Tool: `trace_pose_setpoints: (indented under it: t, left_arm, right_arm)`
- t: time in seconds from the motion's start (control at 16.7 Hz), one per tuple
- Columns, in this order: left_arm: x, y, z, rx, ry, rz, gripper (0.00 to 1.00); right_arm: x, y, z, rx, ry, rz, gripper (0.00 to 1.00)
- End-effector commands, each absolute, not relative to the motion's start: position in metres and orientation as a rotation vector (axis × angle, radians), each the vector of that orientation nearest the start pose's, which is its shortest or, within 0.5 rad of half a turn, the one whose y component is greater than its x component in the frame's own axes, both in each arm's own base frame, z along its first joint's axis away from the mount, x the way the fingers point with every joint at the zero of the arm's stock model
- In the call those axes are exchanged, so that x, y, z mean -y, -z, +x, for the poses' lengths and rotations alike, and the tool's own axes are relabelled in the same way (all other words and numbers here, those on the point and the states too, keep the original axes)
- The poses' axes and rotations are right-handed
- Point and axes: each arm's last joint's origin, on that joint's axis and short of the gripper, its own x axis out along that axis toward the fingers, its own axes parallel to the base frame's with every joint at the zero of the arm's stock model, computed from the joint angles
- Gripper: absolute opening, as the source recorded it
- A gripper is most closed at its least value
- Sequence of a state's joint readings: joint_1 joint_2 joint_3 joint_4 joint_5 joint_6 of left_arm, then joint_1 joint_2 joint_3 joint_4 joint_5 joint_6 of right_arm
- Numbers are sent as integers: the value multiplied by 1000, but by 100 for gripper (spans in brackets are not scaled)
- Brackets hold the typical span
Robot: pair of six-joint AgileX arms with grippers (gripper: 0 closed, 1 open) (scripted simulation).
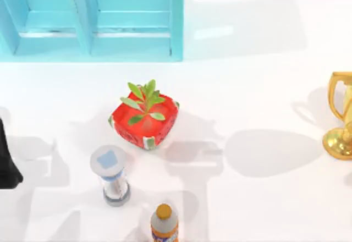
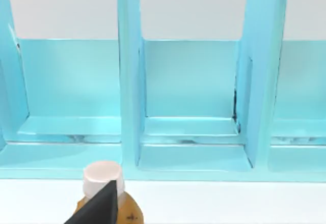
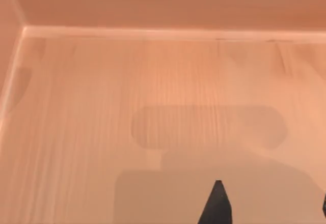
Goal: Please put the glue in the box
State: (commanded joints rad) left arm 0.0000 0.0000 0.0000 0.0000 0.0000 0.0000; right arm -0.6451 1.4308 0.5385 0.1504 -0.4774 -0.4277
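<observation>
1. The left pincer (image 2: 109, 206) hung on the near side of the box (image 2: 130, 81), facing its open compartments. It appeared closed on the glue (image 2: 104, 178). 1 dark finger (image 2: 97, 208) lay across the orange label; the other finger was hidden.
2. The glue sat in that grip over the white table (image 2: 229, 203), short of the box's front lip and roughly in line with 1 upright divider.
3. Risk: a straight advance could strike the bottle on that divider. A sideways correction seemed necessary first.
4. Risk: release at this spot would probably drop the glue on the table outside the box.
5. Risk: the contact could not be confirmed, so the bottle might tilt or slip during transit.
6. The right pincer (image 3: 270, 210) was parked over a wood-toned surface (image 3: 153, 81), jaws apart and empty.
7. The potted plant (image 1: 144, 115), the hourglass (image 1: 113, 176), the larger bottle (image 1: 164, 224) and the trophy (image 1: 341, 115) stood well apart from the box and seemed no obstruction.
</observation>
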Motion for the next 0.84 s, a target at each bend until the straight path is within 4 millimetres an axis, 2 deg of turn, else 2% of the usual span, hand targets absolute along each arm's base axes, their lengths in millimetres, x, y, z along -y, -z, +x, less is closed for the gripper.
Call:
trace_pose_setpoints:
  t: [0.48,0.84]
  left_arm:
    - [1,-160,106,0,0,0,100]
    - [1,-160,106,0,0,0,100]
  right_arm:
    - [144,-143,216,-647,15,-24,98]
    - [144,-143,216,-647,15,-24,100]
